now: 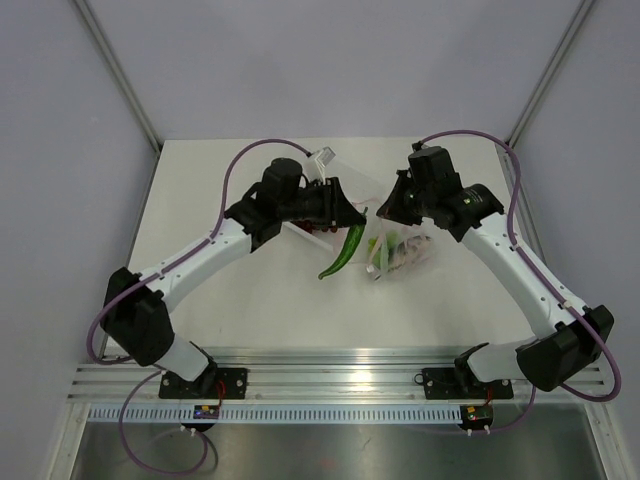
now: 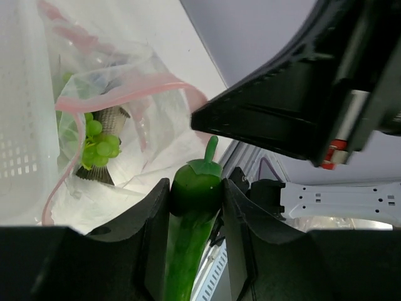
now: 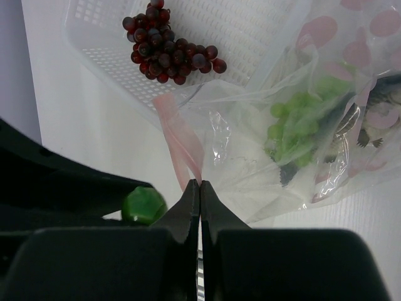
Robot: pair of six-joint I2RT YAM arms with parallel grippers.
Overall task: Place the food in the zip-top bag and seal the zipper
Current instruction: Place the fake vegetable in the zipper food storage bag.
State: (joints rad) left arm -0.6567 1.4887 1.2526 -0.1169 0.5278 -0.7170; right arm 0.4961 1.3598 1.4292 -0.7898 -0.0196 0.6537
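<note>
My left gripper [image 2: 195, 194] is shut on the green chili pepper [image 2: 193, 213]. It holds the chili stem-first just outside the open mouth of the zip-top bag [image 2: 141, 135]. From above, the chili [image 1: 345, 250] hangs down from that gripper [image 1: 348, 215] beside the bag [image 1: 402, 252]. My right gripper [image 3: 200, 188] is shut on the pink zipper [image 3: 180, 138] at the mouth edge, holding it up. The green grapes [image 3: 293, 122] and the grey fish [image 3: 369, 116] lie inside the bag. The dark red grape bunch [image 3: 168, 49] rests in the white tray [image 3: 100, 25].
The white perforated tray [image 1: 322, 160] sits behind the bag, partly under my left arm. The two wrists are close together above the middle of the table. Metal posts rise at the back corners, and a rail runs along the near edge.
</note>
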